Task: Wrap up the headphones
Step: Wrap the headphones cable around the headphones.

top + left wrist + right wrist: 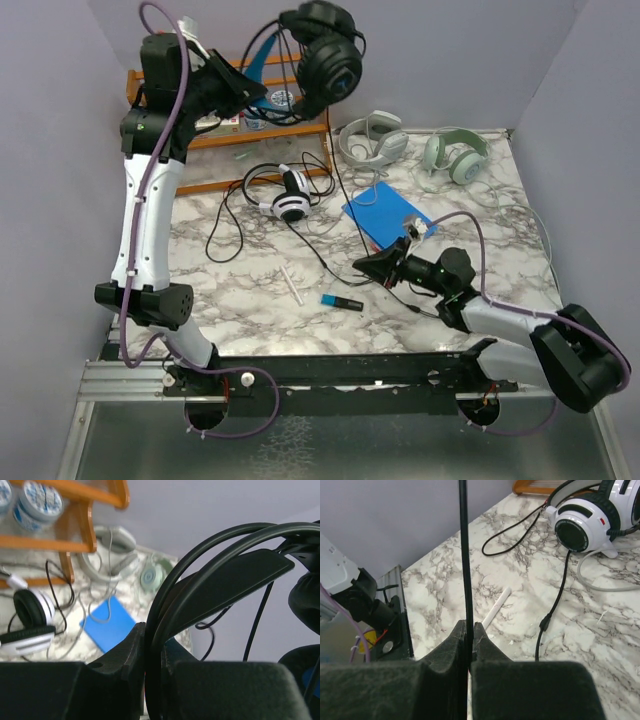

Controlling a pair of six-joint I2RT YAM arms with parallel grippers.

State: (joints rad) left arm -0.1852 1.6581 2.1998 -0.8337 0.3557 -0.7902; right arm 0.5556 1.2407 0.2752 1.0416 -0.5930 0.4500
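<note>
Black headphones [322,50] hang high above the back left of the desk [240,300], headband clamped in the left jaws, probably held up so the cable [464,555] drops free for winding. Right jaws, low over the desk, are pinched together on that cable, which runs straight.

On the table [230,310]: shelf [215,183] at rear left; raised headphones [325,55] above its right end, cable [465,555] running down to mid-table. Before the shelf, second pair [290,195]. At rear right, third pair [375,140] with fourth pair [455,155] on its right. Before these, pad [385,215]. Nearer the front, stick [291,285] left of marker [342,301].
</note>
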